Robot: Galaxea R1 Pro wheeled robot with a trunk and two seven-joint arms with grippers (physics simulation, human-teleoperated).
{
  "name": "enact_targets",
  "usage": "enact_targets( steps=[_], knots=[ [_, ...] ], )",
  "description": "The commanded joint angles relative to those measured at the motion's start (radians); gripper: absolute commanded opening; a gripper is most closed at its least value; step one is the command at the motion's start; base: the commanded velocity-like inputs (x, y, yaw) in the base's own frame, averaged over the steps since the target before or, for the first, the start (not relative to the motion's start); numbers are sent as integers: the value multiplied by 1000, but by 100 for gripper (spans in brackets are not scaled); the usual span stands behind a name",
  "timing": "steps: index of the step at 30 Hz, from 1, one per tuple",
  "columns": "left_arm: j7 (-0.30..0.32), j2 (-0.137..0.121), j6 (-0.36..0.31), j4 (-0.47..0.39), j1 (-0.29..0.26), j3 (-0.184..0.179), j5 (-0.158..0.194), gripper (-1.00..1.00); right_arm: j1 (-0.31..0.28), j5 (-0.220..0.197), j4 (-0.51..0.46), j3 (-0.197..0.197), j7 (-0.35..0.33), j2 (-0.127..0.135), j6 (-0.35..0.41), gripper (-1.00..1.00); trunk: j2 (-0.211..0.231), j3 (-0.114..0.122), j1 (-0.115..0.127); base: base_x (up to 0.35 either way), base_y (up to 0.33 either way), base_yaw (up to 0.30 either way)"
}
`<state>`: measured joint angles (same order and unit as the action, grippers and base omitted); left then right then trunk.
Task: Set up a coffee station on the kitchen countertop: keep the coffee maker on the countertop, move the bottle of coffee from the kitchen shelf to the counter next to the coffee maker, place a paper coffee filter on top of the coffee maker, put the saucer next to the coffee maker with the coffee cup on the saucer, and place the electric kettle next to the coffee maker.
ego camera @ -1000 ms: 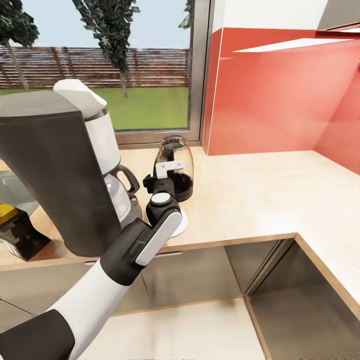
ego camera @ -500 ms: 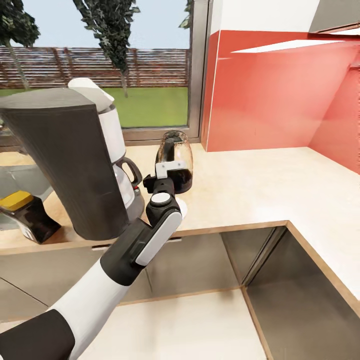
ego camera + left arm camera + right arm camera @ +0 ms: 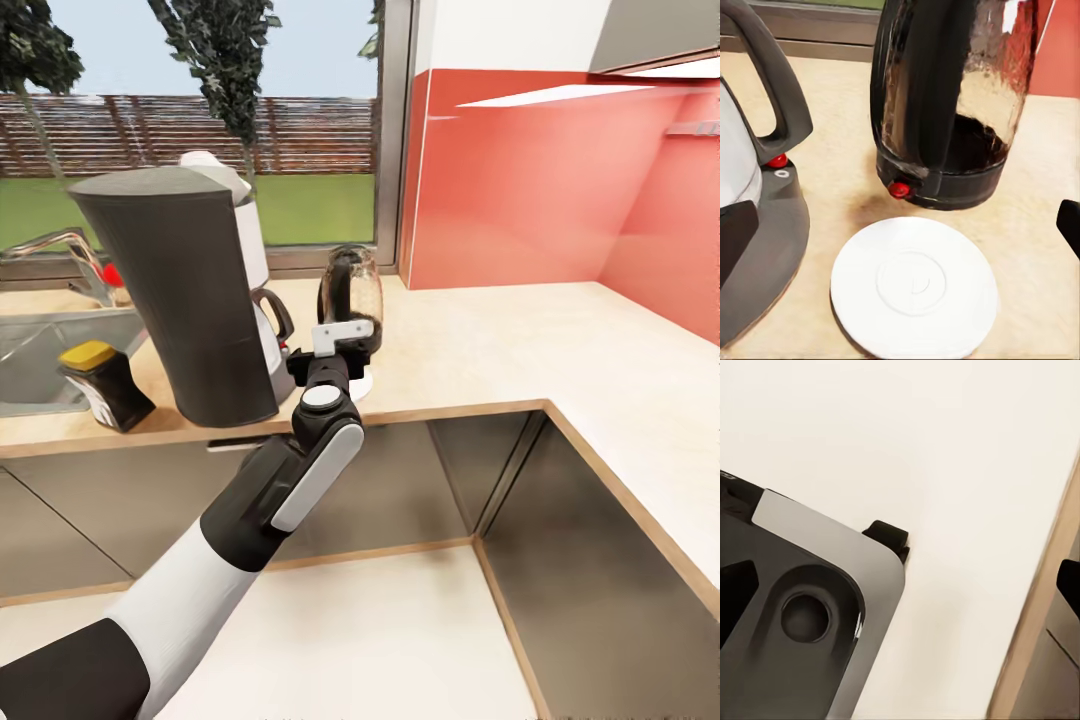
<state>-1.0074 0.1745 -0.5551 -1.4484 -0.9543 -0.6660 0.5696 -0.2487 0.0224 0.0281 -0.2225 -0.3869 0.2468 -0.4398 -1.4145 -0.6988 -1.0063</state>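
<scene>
The tall charcoal coffee maker [image 3: 185, 300] stands on the beige countertop [image 3: 500, 345], with the white paper coffee filter [image 3: 212, 166] on top. To its right is the dark glassy electric kettle [image 3: 352, 295], and the white saucer [image 3: 913, 285] lies bare in front of it. The bottle of coffee [image 3: 103, 385] with its yellow lid stands left of the maker. My left gripper [image 3: 336, 342] hovers open above the saucer, nothing between its fingers [image 3: 736, 241]. In the right wrist view my right gripper [image 3: 900, 585] hangs open over the pale floor. The coffee cup is out of view.
A steel sink [image 3: 40, 350] with a faucet [image 3: 62, 243] sits at the left of the countertop. Glossy dark cabinets [image 3: 420, 480] form an inner corner below. A red backsplash [image 3: 540, 190] and a window [image 3: 200, 120] rise behind. My own base [image 3: 795, 637] shows in the right wrist view.
The camera has pulled back and the whole picture shifted, so the bottle now shows fully and more of the sink shows. The left gripper has drawn slightly back from the kettle, still open.
</scene>
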Motion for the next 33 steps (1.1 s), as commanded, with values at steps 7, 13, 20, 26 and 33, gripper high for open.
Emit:
enact_targets(
  steps=[7,13,20,26,33],
  knots=[
    [-6,0,-4,-3,-1,-5,6,100,-1,2,3,-1,-1,0,-7,100,-1,-1,0,-55,0,0],
    [6,0,-2,-57,-1,-64,9,100,-1,2,4,-1,-1,0,-7,100,-1,-1,0,-2,0,0],
    [210,0,28,-101,-1,-218,10,100,-1,3,4,-1,-1,0,-7,100,-1,-1,0,0,0,0],
    [731,0,40,-101,1,-264,10,100,-1,4,4,-1,3,0,-7,100,-1,-1,0,0,0,0],
    [1399,-133,39,-73,2,-269,10,100,-1,4,4,-1,5,0,-8,100,-1,-1,0,0,0,0]
  ],
)
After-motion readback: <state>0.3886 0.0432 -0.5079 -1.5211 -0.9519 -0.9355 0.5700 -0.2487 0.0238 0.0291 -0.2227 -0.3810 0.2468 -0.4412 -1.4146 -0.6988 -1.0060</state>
